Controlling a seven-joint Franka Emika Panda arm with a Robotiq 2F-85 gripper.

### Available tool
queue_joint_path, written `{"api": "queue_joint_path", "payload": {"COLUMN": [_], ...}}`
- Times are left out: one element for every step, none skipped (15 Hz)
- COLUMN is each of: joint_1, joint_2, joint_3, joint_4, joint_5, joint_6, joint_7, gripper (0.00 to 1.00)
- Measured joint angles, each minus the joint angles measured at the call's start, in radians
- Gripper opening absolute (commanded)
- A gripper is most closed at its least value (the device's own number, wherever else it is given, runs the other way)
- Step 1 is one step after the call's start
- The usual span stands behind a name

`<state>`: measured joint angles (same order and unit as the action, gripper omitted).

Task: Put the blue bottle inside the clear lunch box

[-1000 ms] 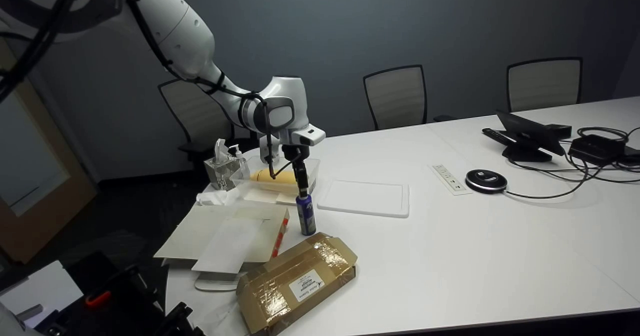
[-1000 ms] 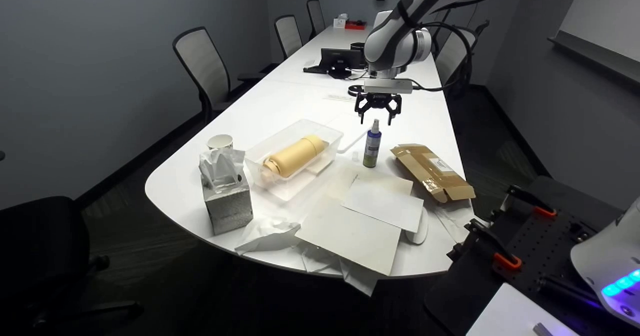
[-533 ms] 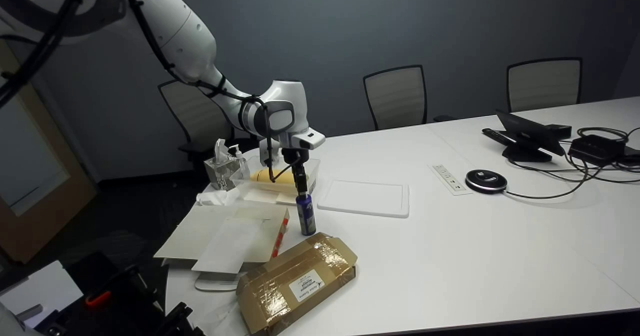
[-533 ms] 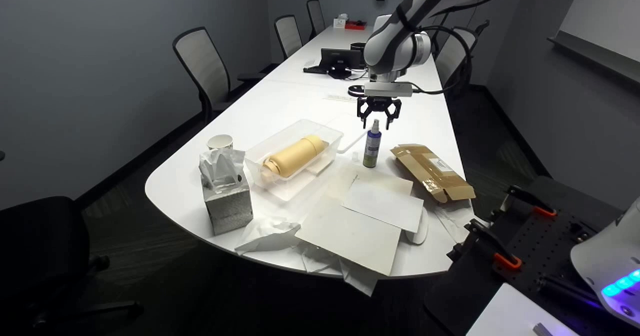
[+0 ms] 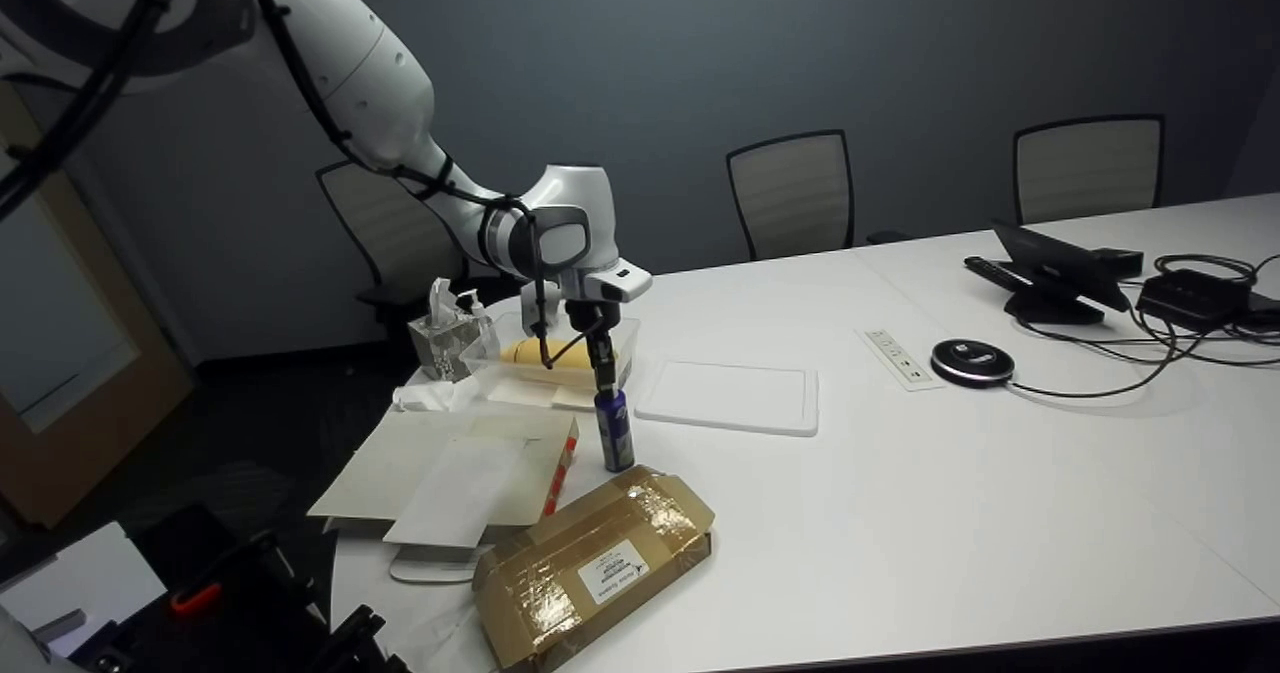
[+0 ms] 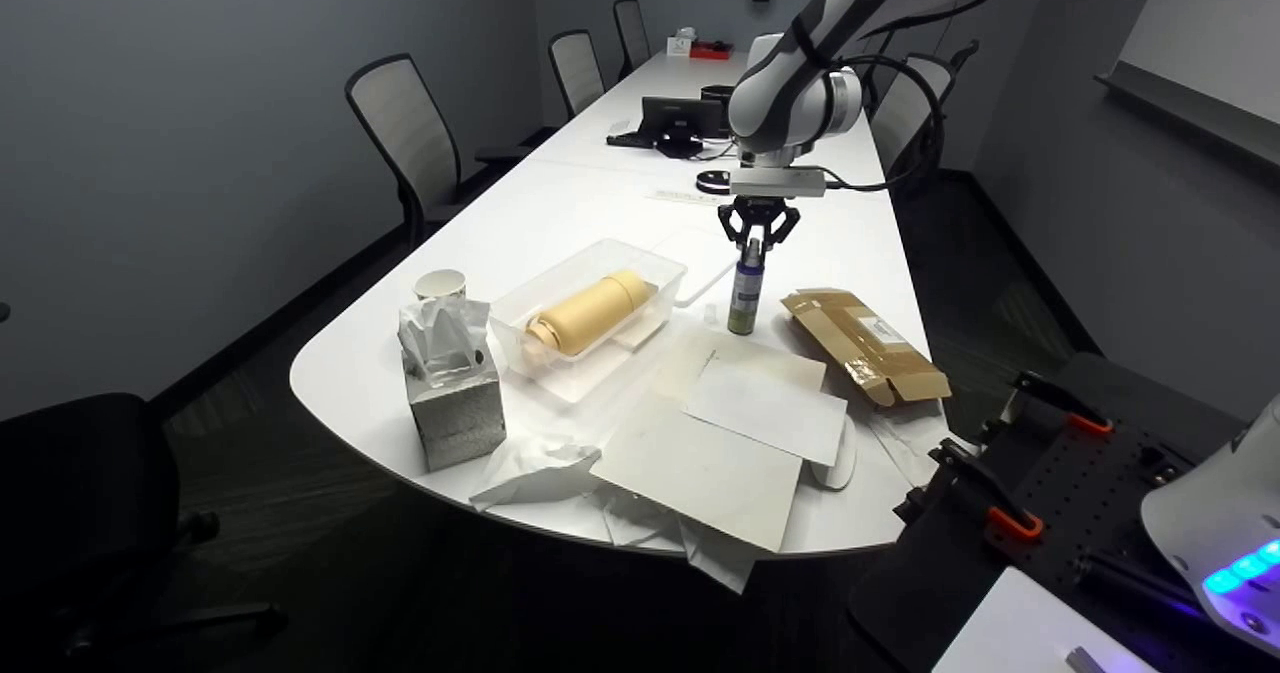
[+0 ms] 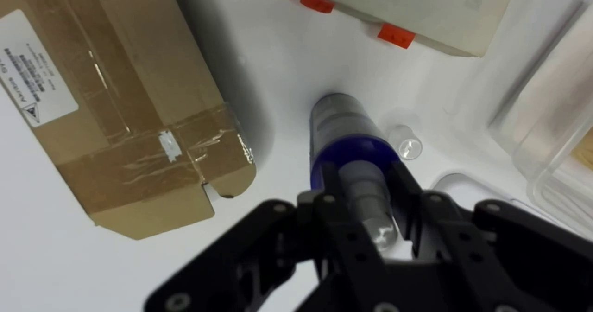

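Note:
The blue bottle (image 6: 745, 298) stands upright on the white table, and its paler spray top (image 7: 366, 187) points up between my fingers. Around that top my gripper (image 7: 363, 170) is shut, with a finger against either side, as the wrist view shows. From above, the gripper (image 6: 754, 251) reaches straight down onto the bottle in both exterior views. Left of the bottle in an exterior view sits the clear lunch box (image 6: 560, 285), without a cover and with a yellow bottle (image 6: 590, 315) lying inside. Part of the box wall (image 7: 546, 177) shows at the wrist view's right edge.
A taped cardboard box (image 5: 600, 563) lies close beside the bottle. Papers and a folder (image 6: 700, 433) cover the table near it. A white lid (image 5: 735, 398) lies flat, and a small clear cap (image 7: 407, 145) is by the bottle's base. A tissue box (image 6: 455, 413) flanks the lunch box.
My gripper has come down a little, and its fingers have gone from wide apart to closed around the bottle's top. The bottle has shifted very slightly.

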<state>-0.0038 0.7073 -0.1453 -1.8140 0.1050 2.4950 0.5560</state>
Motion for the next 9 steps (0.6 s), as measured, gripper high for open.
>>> {"api": "queue_joint_path", "payload": {"joint_1": [0.004, 0.008, 0.012, 0.015, 0.018, 0.023, 0.032, 0.046, 0.062], "joint_2": [0.001, 0.002, 0.003, 0.003, 0.003, 0.003, 0.003, 0.000, -0.007], "joint_3": [-0.005, -0.008, -0.010, -0.010, -0.010, -0.012, -0.018, -0.029, -0.043], "joint_4": [0.000, 0.000, 0.001, 0.001, 0.003, 0.006, 0.012, 0.017, 0.021], "joint_5": [-0.001, -0.001, -0.001, -0.001, -0.002, -0.007, -0.018, -0.034, -0.053], "joint_6": [0.004, 0.007, 0.008, 0.008, 0.008, 0.008, 0.008, 0.007, 0.004], "joint_7": [0.000, 0.000, 0.000, 0.000, 0.000, 0.000, 0.000, 0.000, 0.001], "gripper": [0.07, 0.07, 0.07, 0.07, 0.07, 0.07, 0.07, 0.07, 0.07]}}
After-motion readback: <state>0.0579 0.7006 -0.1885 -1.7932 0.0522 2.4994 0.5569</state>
